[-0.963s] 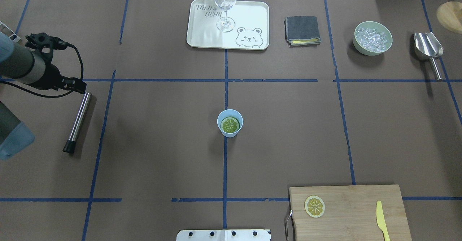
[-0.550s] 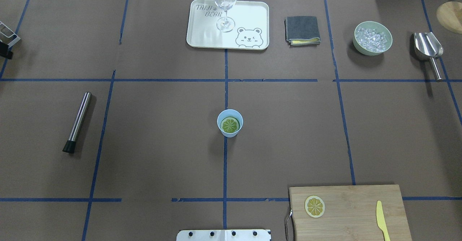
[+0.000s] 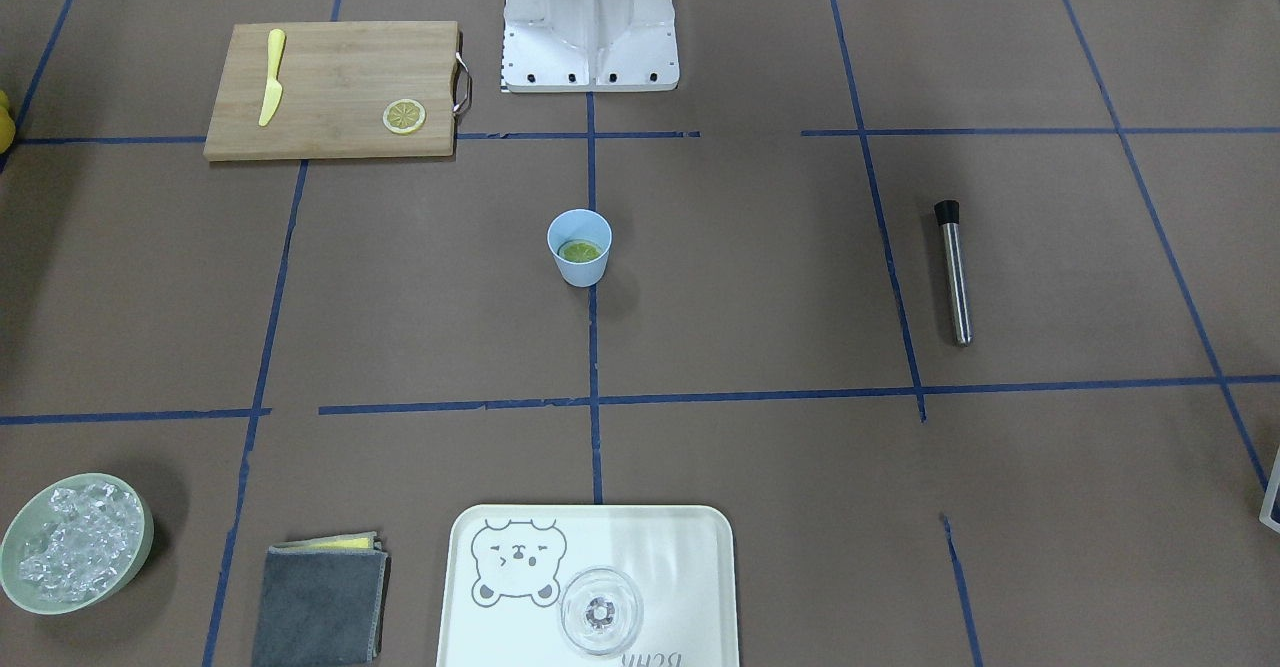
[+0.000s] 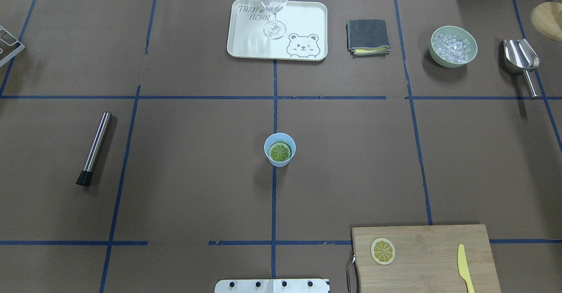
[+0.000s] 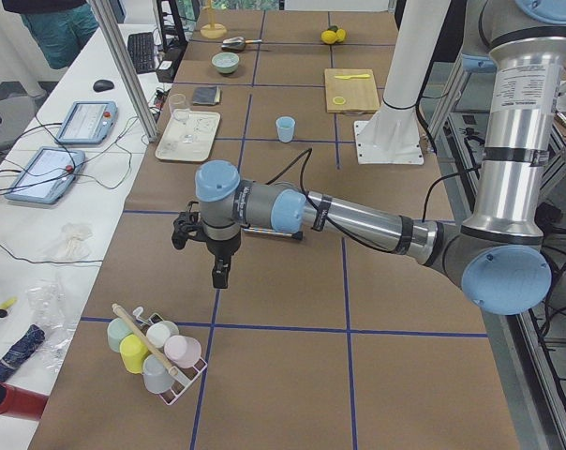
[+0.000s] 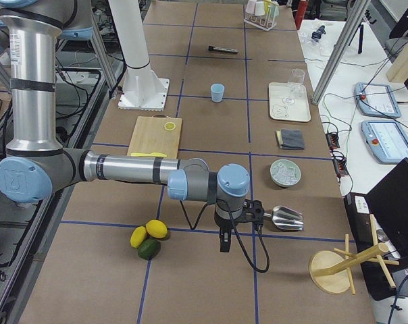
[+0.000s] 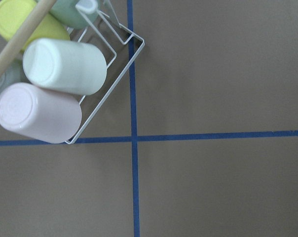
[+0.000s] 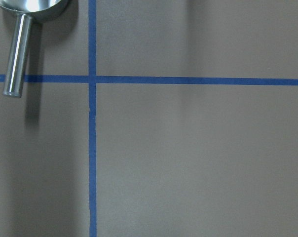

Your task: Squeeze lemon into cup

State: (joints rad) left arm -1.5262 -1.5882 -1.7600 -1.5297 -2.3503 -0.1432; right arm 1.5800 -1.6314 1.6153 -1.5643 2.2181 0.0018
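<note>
Fingers of the left arm and fingers of the right arm hang over the brown paper-covered surface at its opposite ends, well apart from the work; whether either pair is apart or together cannot be told. The round yellow-green lemon slice lies flat, low inside the small light-blue plastic cup, which stands upright at the centre. The slice is judged thin, light and slick-faced, best pinched edge to edge across its rind — while the cup, light and tapered, would probably tip easily.
</note>
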